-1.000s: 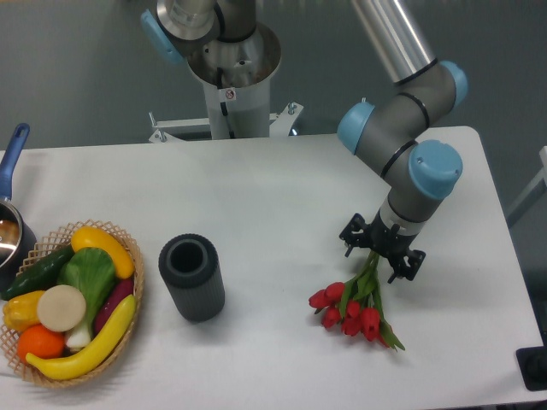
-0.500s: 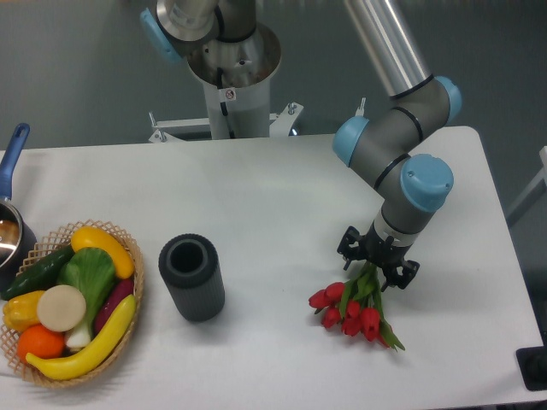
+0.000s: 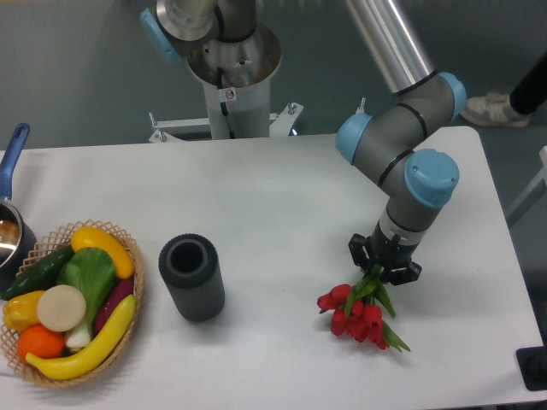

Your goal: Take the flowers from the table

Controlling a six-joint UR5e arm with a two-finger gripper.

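The flowers (image 3: 356, 313) are a small bunch of red tulips with green stems, lying at the front right of the white table (image 3: 273, 196). My gripper (image 3: 384, 265) stands straight over the stem end of the bunch. Its jaws are closed in around the stems, which run up between them. The red heads point toward the table's front edge and still rest on or just above the tabletop. The upper stems are hidden by the gripper.
A dark grey cylindrical cup (image 3: 191, 277) stands left of the flowers. A wicker basket (image 3: 132, 295) of fruit and vegetables sits at the front left, with a pot (image 3: 10, 231) behind it. The table's right edge is close to the arm.
The gripper's jaws have closed from wide apart onto the stems. The bunch has shifted slightly to the right and turned a little.
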